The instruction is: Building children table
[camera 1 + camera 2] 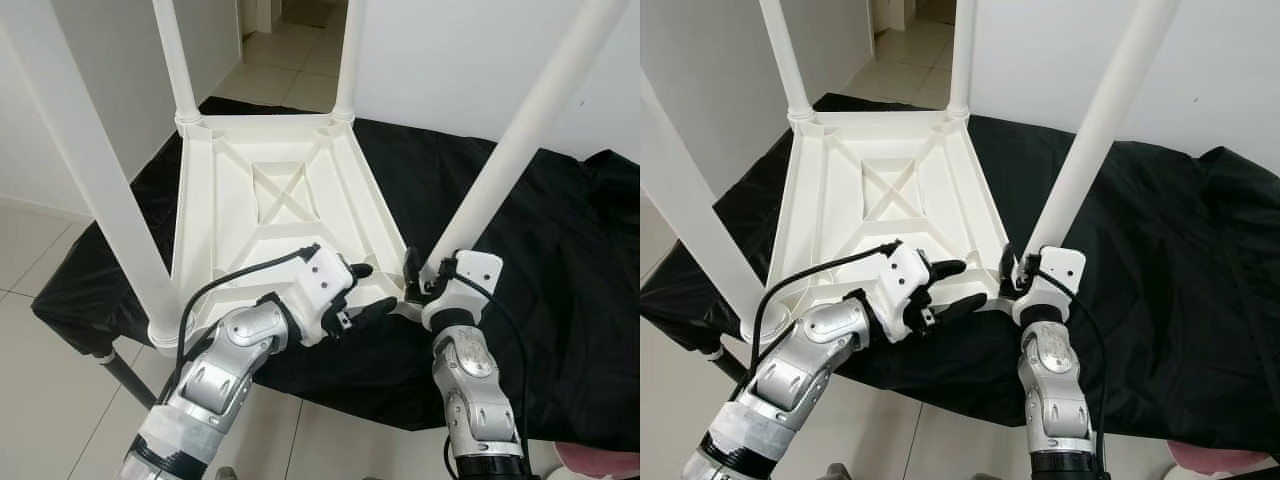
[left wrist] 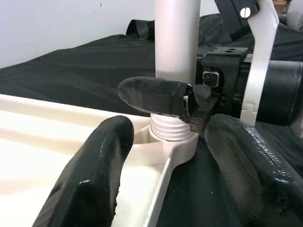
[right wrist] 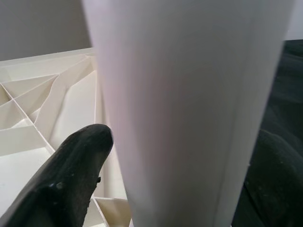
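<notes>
Lying upside down on a black cloth (image 1: 560, 260), the white plastic children's table (image 1: 275, 215) shows its ribbed underside to the head camera, with four white legs rising from its corners toward the viewer. The two far legs stand at the far corners near a tiled floor (image 1: 285, 70), the near-left leg (image 1: 95, 190) rises from the near-left corner, and the near-right leg (image 1: 525, 130) slants up from the near-right corner beside a white wall (image 1: 470, 60). The right gripper (image 1: 420, 278) is at the base of that near-right leg, its two black fingers closed around the leg just above the socket; in the right wrist view the leg's white shaft (image 3: 189, 109) stands between one finger (image 3: 66, 179) and the other, touching or nearly touching both. The left gripper (image 1: 365, 290) hovers just beside the same corner, over the table's near edge, with its fingers spread apart and holding nothing. In the left wrist view its two fingers (image 2: 90, 175) frame the corner socket (image 2: 173, 135), where the leg's ridged, threaded end sits in the round collar, with a finger of the right gripper pressed against the leg just above the threads. The black cloth drapes over the surface under the table and hangs off its near edge above pale floor tiles.
</notes>
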### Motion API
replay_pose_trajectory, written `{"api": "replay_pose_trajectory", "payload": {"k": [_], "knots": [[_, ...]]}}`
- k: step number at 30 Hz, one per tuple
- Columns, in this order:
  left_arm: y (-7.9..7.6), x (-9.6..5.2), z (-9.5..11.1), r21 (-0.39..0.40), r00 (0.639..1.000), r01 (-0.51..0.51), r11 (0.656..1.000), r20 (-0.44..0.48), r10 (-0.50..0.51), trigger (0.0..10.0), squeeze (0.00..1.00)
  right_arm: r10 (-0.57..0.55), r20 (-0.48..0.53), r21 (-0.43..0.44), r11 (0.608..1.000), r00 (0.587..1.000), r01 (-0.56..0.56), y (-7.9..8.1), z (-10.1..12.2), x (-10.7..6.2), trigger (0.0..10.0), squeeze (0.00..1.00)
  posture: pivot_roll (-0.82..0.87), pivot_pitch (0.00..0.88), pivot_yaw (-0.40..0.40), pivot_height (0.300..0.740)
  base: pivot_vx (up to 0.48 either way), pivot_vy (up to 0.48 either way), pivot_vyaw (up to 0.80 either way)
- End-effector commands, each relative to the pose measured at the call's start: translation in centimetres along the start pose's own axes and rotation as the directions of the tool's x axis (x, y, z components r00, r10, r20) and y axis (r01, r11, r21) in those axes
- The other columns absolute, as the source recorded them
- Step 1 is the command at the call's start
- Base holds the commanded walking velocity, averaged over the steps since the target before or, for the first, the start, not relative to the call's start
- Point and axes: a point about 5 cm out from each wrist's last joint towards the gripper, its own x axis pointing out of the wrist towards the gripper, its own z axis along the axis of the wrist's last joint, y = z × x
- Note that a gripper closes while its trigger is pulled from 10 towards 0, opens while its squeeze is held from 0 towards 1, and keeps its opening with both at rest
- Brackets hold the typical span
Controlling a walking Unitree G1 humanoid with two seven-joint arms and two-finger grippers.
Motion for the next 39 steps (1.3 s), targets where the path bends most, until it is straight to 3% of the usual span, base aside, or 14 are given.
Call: {"api": "replay_pose_trajectory", "payload": {"k": [1,2,3,8,14,17,19,22,27,30,31,33,34,39], "knots": [[0.2,0.0,-0.3,0.002,1.0,-0.012,1.0,-0.014,0.012,10.0,0.0,0.029,0.017,0.021,0.999,0.999,-0.029,-0.5,0.4,0.0,10.0,1.0,-0.03,0.0,-0.055,0.74,0.0,0.0,0.0],[0.2,0.0,-0.3,0.002,1.0,-0.012,1.0,-0.014,0.012,10.0,0.0,0.029,0.017,0.021,0.999,0.999,-0.029,-0.5,0.4,0.0,10.0,1.0,-0.03,0.0,-0.055,0.74,0.0,0.0,0.0],[0.2,0.0,-0.2,0.004,1.0,-0.014,1.0,-0.013,0.014,10.0,0.0,0.101,0.029,0.031,0.994,0.994,-0.102,-0.9,0.8,-0.2,10.0,0.0,-0.03,0.0,-0.055,0.74,0.0,0.0,0.0],[0.2,0.0,-0.1,0.004,1.0,-0.015,1.0,-0.011,0.015,10.0,0.0,0.269,0.02,-0.008,0.963,0.963,-0.269,-2.2,1.1,-0.6,10.0,0.0,-0.03,0.0,-0.053,0.74,0.0,0.0,0.0],[0.3,-0.1,-0.1,0.007,1.0,-0.011,1.0,-0.014,0.012,10.0,0.0,0.386,-0.005,-0.057,0.921,0.923,-0.385,-3.3,0.7,-0.6,10.0,0.0,-0.03,0.0,-0.056,0.74,0.0,0.0,0.0],[0.3,-0.2,-0.1,0.013,1.0,-0.008,1.0,-0.02,0.008,10.0,0.0,0.474,-0.058,-0.096,0.874,0.879,-0.477,-4.1,0.3,0.2,10.0,0.0,-0.04,0.0,-0.044,0.74,0.0,0.0,0.0],[0.4,-0.2,-0.1,0.012,1.0,-0.007,1.0,-0.02,0.007,10.0,0.0,0.484,-0.068,-0.122,0.864,0.873,-0.488,-4.3,0.2,0.5,10.0,0.0,-0.04,0.0,-0.044,0.74,0.0,0.0,0.0],[0.3,-0.1,-0.1,0.014,1.0,-0.006,1.0,-0.022,0.006,10.0,0.0,0.503,-0.072,-0.125,0.852,0.861,-0.508,-4.3,0.3,0.8,10.0,0.0,-0.04,0.0,-0.043,0.74,0.0,0.0,0.0],[0.2,0.4,0.0,0.03,1.0,0.004,1.0,-0.017,-0.004,10.0,0.0,0.613,-0.121,-0.115,0.773,0.781,-0.624,-4.1,0.1,2.5,10.0,0.0,-0.04,0.0,-0.041,0.74,0.0,0.0,0.0],[0.2,0.6,0.1,0.032,1.0,0.006,0.999,-0.013,-0.005,10.0,0.0,0.626,-0.144,-0.125,0.757,0.767,-0.641,-4.2,-0.2,2.9,9.7,0.0,-0.04,0.0,-0.042,0.74,0.0,0.0,0.0],[0.2,0.6,0.1,0.032,1.0,0.004,0.999,-0.013,-0.004,10.0,0.0,0.63,-0.145,-0.125,0.754,0.763,-0.645,-4.2,-0.2,3.0,7.8,0.0,-0.04,0.0,-0.042,0.74,0.0,0.0,0.0],[0.2,0.6,0.1,0.032,1.0,0.004,0.999,-0.013,-0.004,10.0,0.0,0.63,-0.145,-0.125,0.754,0.763,-0.645,-4.2,-0.2,3.0,7.8,0.0,-0.04,0.0,-0.042,0.74,0.0,0.0,0.0],[0.1,0.7,0.1,0.03,1.0,0.003,1.0,-0.013,-0.003,10.0,0.0,0.633,-0.146,-0.134,0.748,0.76,-0.65,-4.3,-0.3,3.2,0.0,0.0,-0.04,0.0,-0.047,0.74,0.0,0.0,0.0],[0.1,0.7,-0.1,0.029,1.0,0.002,1.0,-0.017,-0.001,10.0,0.0,0.63,-0.138,-0.127,0.754,0.764,-0.645,-4.6,-0.3,3.3,0.0,0.0,-0.04,0.0,-0.048,0.74,0.0,0.0,0.0]]}}
